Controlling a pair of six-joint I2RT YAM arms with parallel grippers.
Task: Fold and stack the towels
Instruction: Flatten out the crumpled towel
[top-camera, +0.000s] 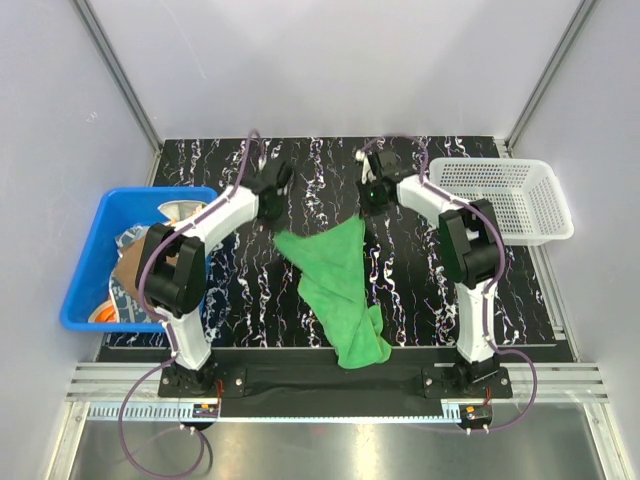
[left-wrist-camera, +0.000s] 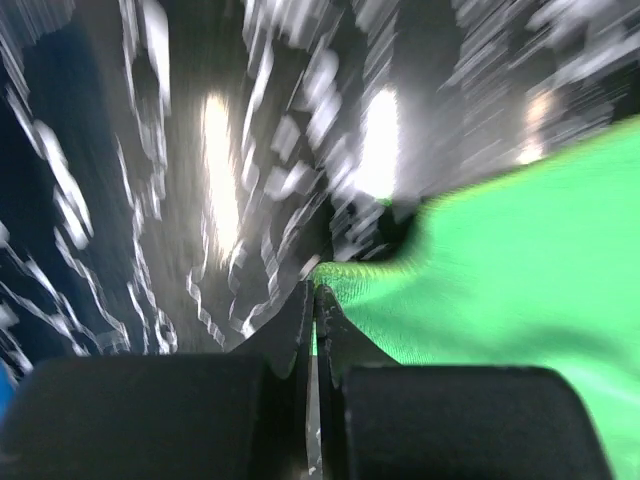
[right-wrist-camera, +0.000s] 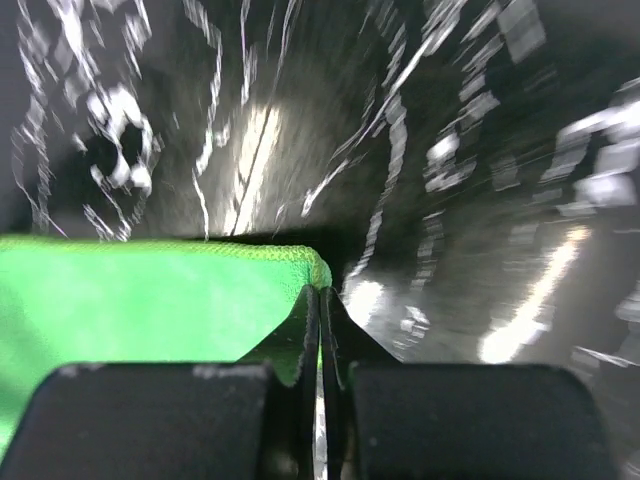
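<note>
Over the worktop (top-camera: 250, 300), with left jaws and right jaws each clenched on a green towel (top-camera: 335, 290) corner, lift evenly, keeping that edge taut.

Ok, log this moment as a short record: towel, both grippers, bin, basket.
towel: green, unfolded, far edge held between the grippers, rest trailing on the table
left gripper: shut on a towel corner
right gripper: shut on the other far corner
bin: blue, left side, holds more cloths
basket: white mesh, far right
fold: not yet done
</note>
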